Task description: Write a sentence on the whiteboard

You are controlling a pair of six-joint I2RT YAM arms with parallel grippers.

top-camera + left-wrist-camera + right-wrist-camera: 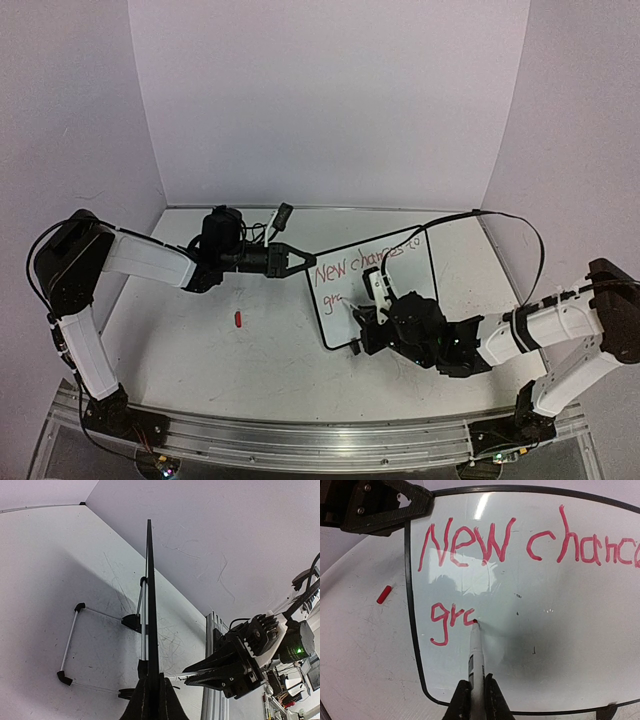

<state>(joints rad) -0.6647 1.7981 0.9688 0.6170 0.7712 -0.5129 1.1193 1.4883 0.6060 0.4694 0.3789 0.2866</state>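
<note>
Mid-sentence. The whiteboard (400,272) sits centre-right on the table, with the left gripper (303,261) clamped on its left edge. The right gripper (476,696) is closed on the red marker (475,650), tip on the board. Line one reads "New chances to". Line two has only "grc", the third letter possibly unfinished. The rest is unwritten.

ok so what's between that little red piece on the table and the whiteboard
Nothing: only bare, scuffed tabletop separates the red piece from the whiteboard frame, clearest in the right wrist view.
</note>
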